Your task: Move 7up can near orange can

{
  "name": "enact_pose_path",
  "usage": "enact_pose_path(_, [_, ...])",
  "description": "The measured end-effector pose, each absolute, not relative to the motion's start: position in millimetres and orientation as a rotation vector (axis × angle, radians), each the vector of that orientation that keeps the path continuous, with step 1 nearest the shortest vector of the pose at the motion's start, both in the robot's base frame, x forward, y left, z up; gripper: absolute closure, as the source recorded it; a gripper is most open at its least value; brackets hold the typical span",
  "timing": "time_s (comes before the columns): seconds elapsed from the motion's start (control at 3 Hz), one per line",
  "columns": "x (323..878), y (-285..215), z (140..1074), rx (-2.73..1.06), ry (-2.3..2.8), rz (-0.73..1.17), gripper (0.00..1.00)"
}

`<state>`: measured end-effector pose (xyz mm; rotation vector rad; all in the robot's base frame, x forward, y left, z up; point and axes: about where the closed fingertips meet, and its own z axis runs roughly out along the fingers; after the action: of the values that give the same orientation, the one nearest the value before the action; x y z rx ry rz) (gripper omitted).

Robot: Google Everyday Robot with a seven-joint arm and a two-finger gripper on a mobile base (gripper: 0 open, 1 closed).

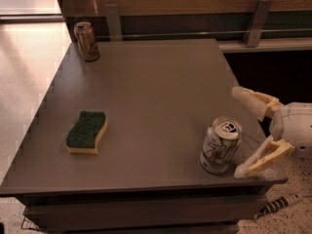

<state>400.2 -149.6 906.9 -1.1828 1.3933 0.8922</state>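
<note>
The 7up can (220,145), white with green markings and a silver top, stands upright near the table's front right corner. The orange can (87,41), brownish-orange with a silver top, stands upright at the far left corner. My gripper (240,131) is at the right edge of the table, just right of the 7up can. Its two pale fingers (254,101) are spread wide, one behind and one in front of the can's right side. They do not touch the can.
A green and yellow sponge (87,132) lies on the grey table (151,91) at the front left. A wooden wall with metal brackets (113,21) runs behind the table. Pale floor lies to the left.
</note>
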Motion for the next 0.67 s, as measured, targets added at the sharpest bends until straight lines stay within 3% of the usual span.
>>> enact_pose_path(0.67, [393,-135,877,-1.142,1.390,0.938,0.00])
